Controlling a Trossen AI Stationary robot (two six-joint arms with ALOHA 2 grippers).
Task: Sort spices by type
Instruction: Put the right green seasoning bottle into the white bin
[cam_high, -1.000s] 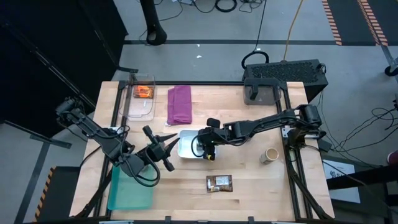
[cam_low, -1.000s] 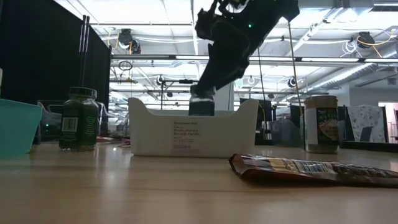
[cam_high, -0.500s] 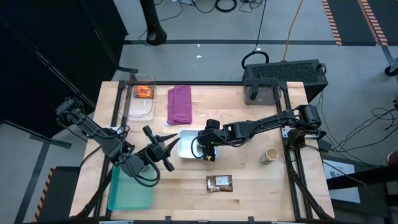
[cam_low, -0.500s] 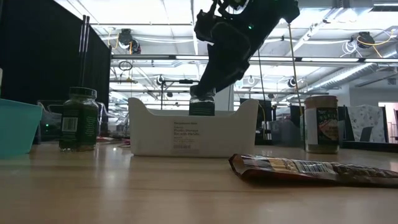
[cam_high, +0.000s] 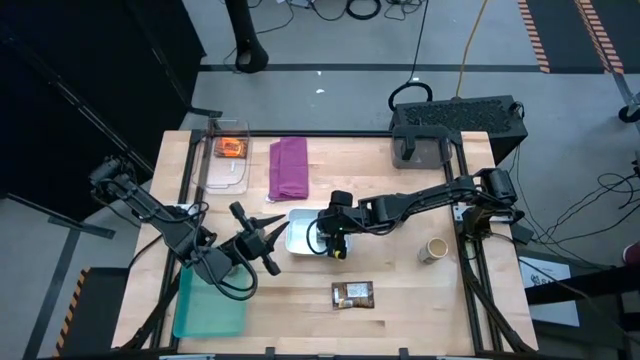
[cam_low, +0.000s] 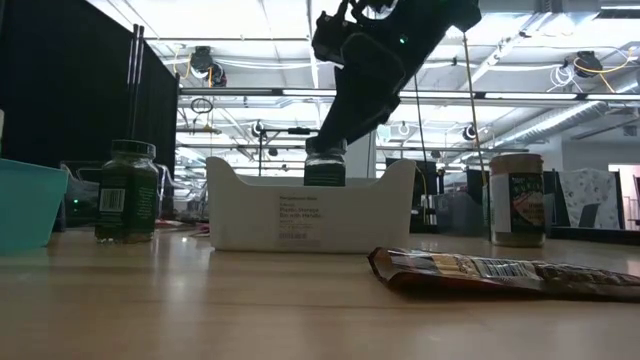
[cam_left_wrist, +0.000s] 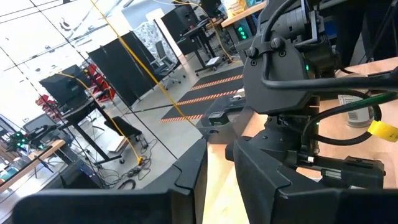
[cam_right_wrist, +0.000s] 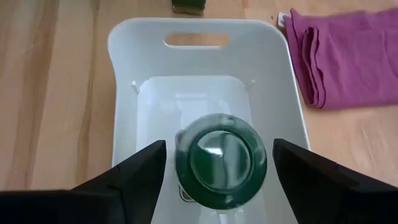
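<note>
A green-lidded jar (cam_right_wrist: 221, 160) stands upright on the floor of the white bin (cam_right_wrist: 124, 93), also seen in the low view (cam_low: 325, 172). My right gripper (cam_right_wrist: 221, 168) hovers just above the jar, open, one finger on either side of the lid with a gap on both sides. A second green-lidded jar (cam_low: 127, 190) stands on the table left of the bin. A tan-lidded jar (cam_high: 435, 250) and a dark brown packet (cam_high: 352, 294) rest on the table. The orange packet (cam_high: 231, 149) lies in a clear container. My left gripper (cam_high: 272, 238) waits open, left of the bin.
A folded purple cloth (cam_high: 289, 166) lies behind the white bin. A teal bin (cam_high: 210, 300) sits at the near left. The clear container (cam_high: 225, 175) stands at the far left. Bare wood lies between the brown packet and the tan-lidded jar.
My right gripper has opened wider above the white bin. The jar has stayed standing in the bin.
</note>
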